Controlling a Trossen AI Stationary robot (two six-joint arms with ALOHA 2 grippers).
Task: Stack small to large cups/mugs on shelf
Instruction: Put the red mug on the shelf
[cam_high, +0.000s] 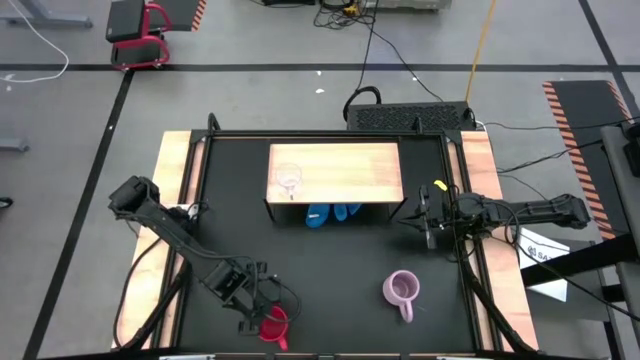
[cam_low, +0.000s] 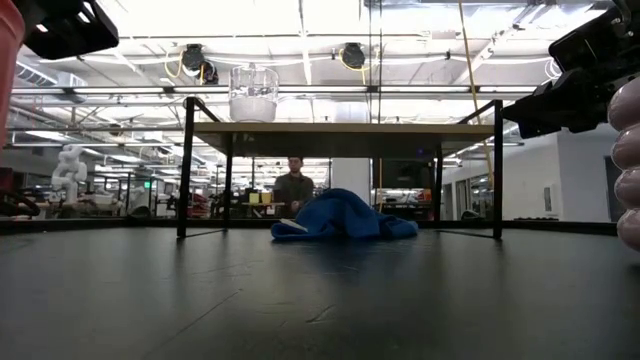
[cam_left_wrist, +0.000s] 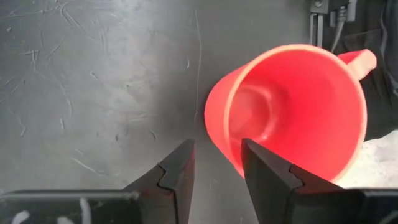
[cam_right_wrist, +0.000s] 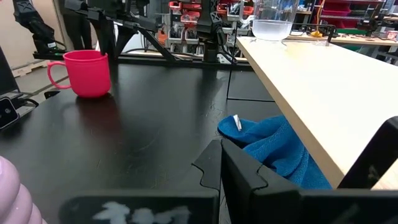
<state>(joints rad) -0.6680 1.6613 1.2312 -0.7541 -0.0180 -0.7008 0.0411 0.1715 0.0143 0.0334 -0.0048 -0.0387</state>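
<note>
Near the front edge of the desk (cam_high: 330, 270), well away from the shelf (cam_high: 335, 172) and off toward its left end, my left gripper (cam_left_wrist: 216, 167) hangs over the red mug (cam_left_wrist: 292, 112). Its fingers (cam_left_wrist: 264, 174) stand partly apart, one over the mug's rim and the other just outside its wall, and they have hold of nothing yet. The mug sits upright on the desk with its handle pointing away from the shelf's side; in the high view it shows right under my gripper (cam_high: 262, 310).

My right gripper (cam_high: 428, 222) waits just off the shelf's right end, fingers pressed together and empty.

The small clear glass cup (cam_high: 289, 178) stands upright on the shelf's wooden top board, near its left end. The low view shows it above the left part of the board (cam_low: 253, 93), and the right wrist view sees it at the board's far end (cam_right_wrist: 272, 20).

The lilac mug (cam_high: 401, 290) stands on the desk in front of the shelf's right end, well apart from the red mug, its handle turned away from the shelf.

Under the shelf, on the desk, lies a crumpled blue cloth (cam_low: 345, 218).

Beyond the shelf, in the low view, a person (cam_low: 293, 188) shows in the room behind.
</note>
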